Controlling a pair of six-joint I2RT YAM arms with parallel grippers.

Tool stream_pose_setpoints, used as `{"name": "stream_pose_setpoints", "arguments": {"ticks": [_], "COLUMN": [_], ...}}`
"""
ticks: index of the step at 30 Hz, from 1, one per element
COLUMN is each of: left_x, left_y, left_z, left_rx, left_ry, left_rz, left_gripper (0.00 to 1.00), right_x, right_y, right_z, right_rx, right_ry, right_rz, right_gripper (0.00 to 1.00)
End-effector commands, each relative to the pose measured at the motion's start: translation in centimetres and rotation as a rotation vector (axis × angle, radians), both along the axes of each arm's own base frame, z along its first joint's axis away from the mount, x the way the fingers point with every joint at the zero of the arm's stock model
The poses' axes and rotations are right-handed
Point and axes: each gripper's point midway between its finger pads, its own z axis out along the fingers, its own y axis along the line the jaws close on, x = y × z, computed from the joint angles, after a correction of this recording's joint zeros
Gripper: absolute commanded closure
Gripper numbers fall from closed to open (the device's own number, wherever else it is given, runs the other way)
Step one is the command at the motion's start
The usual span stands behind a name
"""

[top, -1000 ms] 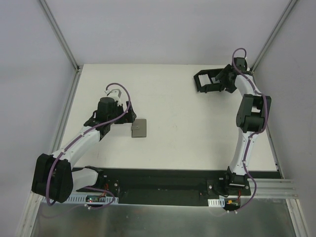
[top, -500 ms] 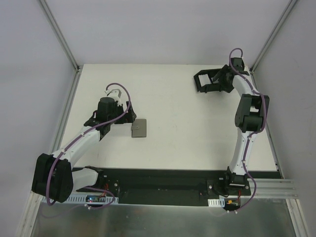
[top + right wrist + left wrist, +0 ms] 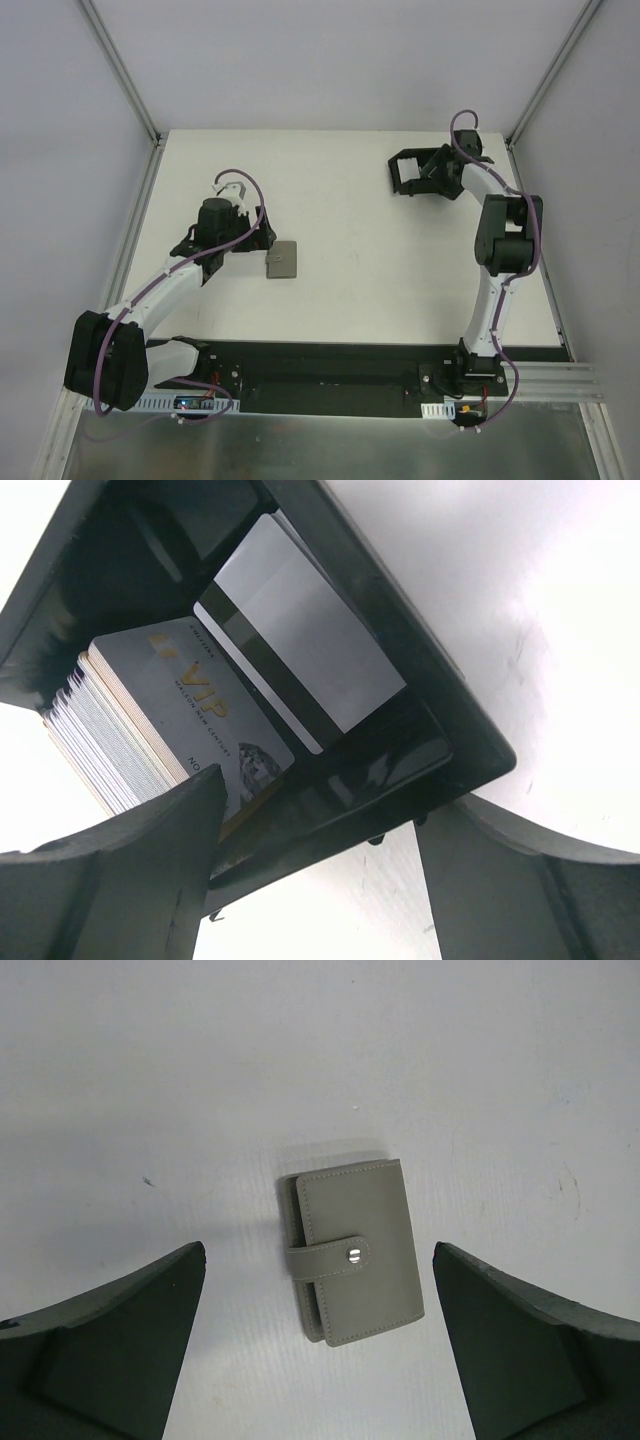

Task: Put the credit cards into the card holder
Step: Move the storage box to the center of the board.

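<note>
Gold "VIP" is showing on the cards [image 3: 170,705] stacked in a black plastic tray [image 3: 430,670] beside a striped card [image 3: 300,630]. Right gripper [image 3: 322,795] is holding the tray; left gripper [image 3: 318,1255] is gaping over the stitched grey holder [image 3: 355,1252], snapped shut on the table [image 3: 150,1080].

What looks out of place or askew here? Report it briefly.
One striped card leans loose in the black tray, apart from the card stack. The grey card holder lies shut, tab snapped. Nothing looks spilled or damaged.
</note>
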Motion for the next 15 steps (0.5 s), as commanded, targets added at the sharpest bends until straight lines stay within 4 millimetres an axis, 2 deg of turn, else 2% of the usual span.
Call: {"name": "stream_pose_setpoints", "arguments": {"ticks": [1, 6, 15], "left_x": [-0.1, -0.6, -1.4], "left_y": [0.0, -0.1, -0.7], "left_z": [0.7, 0.2, -0.3], "left_rx": [-0.005, -0.017, -0.055], "left_ry": [-0.039, -0.023, 0.004], "left_rz": [-0.002, -0.004, -0.021], "left_gripper": [0.04, 0.04, 0.05], "right_x": [-1.6, -4.1, -9.2], "right_y": [3.0, 5.8, 11.8], "right_z": [3.0, 2.8, 1.3], "right_rx": [0.016, 0.061, 0.124], "right_ry": [-0.054, -0.044, -0.017], "right_rz": [0.029, 0.026, 0.024], "right_gripper": [0.25, 0.25, 0.24]}}
